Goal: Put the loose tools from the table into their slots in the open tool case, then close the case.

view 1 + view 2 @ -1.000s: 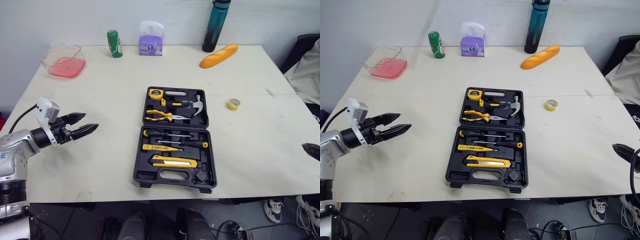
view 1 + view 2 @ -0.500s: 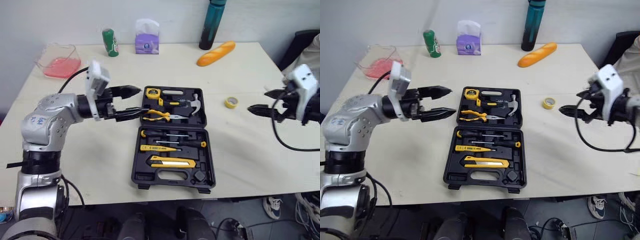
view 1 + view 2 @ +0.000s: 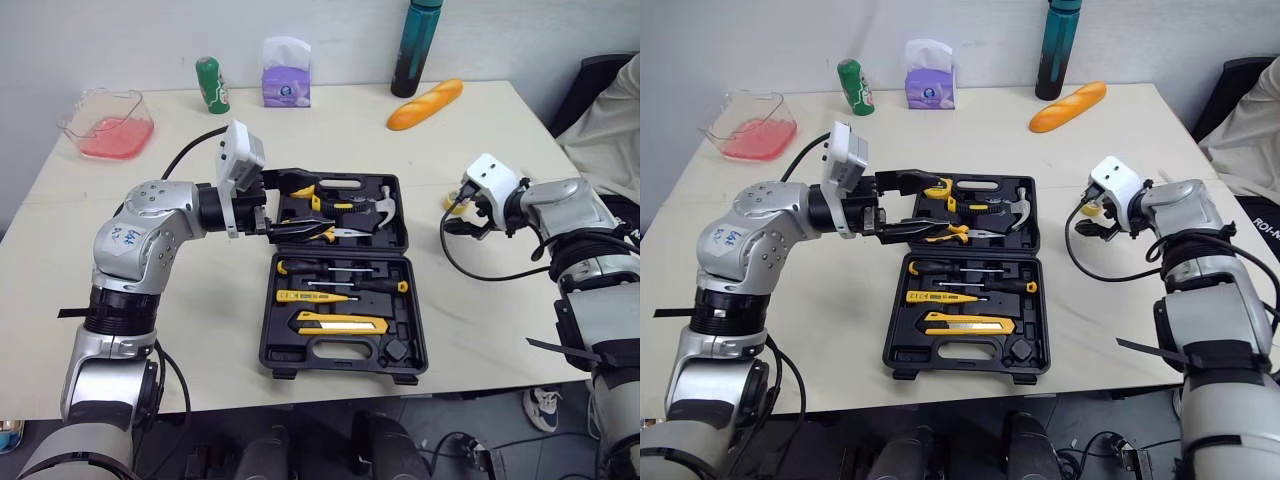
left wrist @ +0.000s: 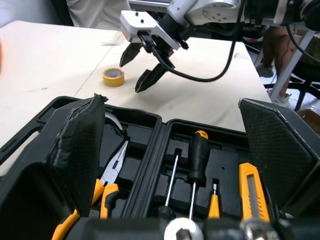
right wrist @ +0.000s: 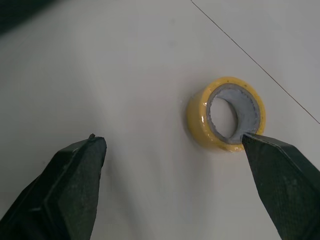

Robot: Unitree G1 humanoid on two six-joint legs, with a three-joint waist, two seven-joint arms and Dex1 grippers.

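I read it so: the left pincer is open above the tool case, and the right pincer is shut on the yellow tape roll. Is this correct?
Not quite. The right pincer is open; the yellow tape roll lies loose on the table, ungripped, as the right wrist view shows. The left pincer is open above the tool case.

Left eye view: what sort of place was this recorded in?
Probably an indoor lab or test room: a plain cream table against a bare white wall, with unrelated props, a golden bread loaf, a purple tissue pack and a green can, beyond the open black plastic tool case.
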